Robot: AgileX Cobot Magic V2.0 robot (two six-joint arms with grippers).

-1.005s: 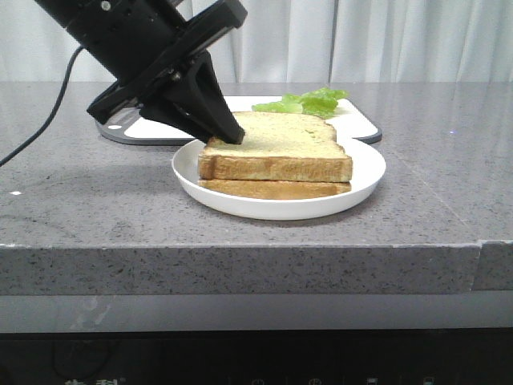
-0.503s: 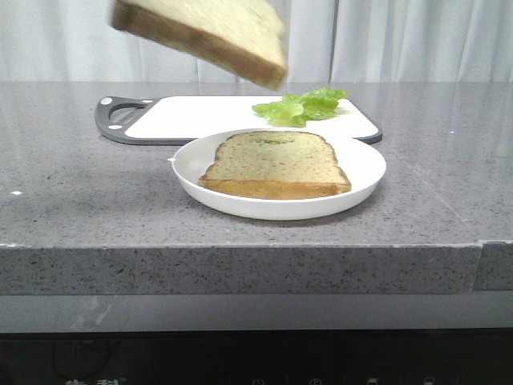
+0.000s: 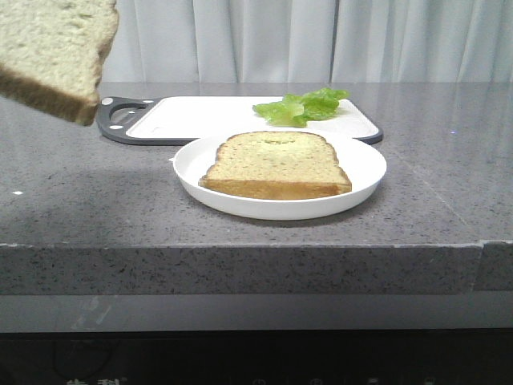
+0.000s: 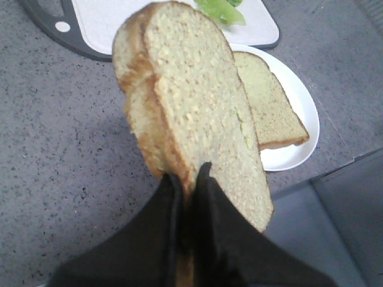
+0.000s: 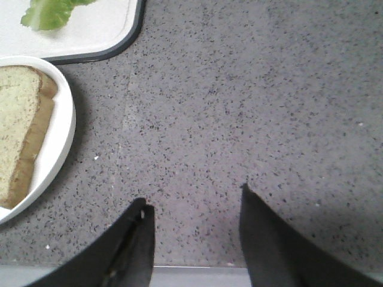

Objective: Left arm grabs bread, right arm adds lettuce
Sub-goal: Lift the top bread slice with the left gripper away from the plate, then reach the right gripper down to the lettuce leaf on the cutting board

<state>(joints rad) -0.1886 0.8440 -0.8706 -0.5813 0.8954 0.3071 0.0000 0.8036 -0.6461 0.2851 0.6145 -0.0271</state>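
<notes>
The bread (image 3: 50, 56), a thick slice with a pale speckled face and brown crust, hangs in the air at the far left of the front view, above the counter. In the left wrist view my left gripper (image 4: 187, 179) is shut on the bread (image 4: 197, 113) at its crust edge. The arm itself is out of the front view. The lettuce (image 3: 303, 105) lies on the white cutting board (image 3: 200, 116); it also shows in the right wrist view (image 5: 48, 13). My right gripper (image 5: 194, 203) is open and empty above bare counter, to the right of the plate.
A white plate (image 3: 361, 172) holds a thinner bread slice (image 3: 276, 164) with a dented face, in front of the board. The counter's front edge (image 3: 240, 249) runs close below the plate. Grey curtains hang behind.
My left gripper lifted the top slice off the plate, then carried it left and slightly down. The arm has left the front view. The lower slice stays on the plate.
</notes>
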